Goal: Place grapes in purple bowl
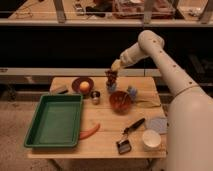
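My gripper (114,70) hangs above the back middle of the table, shut on the grapes (111,77), a small dark bunch dangling below it in the air. The grapes are above and behind the reddish-brown bowl (120,101). The purple bowl (76,84), a shallow dark dish, sits at the back left of the table, to the left of the gripper. A small orange fruit (84,86) lies in it.
A green tray (55,120) fills the left side. A metal cup (95,96), a blue object (132,92), a carrot (90,131), a black brush (128,134), a white bowl (151,139), a grey-blue cloth (158,124) and a sponge (60,90) also lie on the wooden table (102,122).
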Action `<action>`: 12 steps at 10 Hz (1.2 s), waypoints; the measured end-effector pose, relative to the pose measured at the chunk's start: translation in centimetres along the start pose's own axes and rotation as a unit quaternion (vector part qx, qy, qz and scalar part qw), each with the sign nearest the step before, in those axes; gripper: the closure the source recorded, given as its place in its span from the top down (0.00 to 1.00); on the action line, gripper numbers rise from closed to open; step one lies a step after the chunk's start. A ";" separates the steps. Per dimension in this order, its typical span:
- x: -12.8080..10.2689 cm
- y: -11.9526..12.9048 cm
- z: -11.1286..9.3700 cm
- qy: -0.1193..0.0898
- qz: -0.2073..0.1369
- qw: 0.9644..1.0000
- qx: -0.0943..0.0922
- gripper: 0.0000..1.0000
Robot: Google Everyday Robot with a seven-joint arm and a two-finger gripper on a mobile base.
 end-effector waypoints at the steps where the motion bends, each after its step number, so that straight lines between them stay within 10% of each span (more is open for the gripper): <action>1: 1.4 -1.5 1.1 0.002 -0.014 1.000 0.014 0.00; 12: 5.6 -6.3 6.3 0.052 -0.076 0.994 0.055 0.00</action>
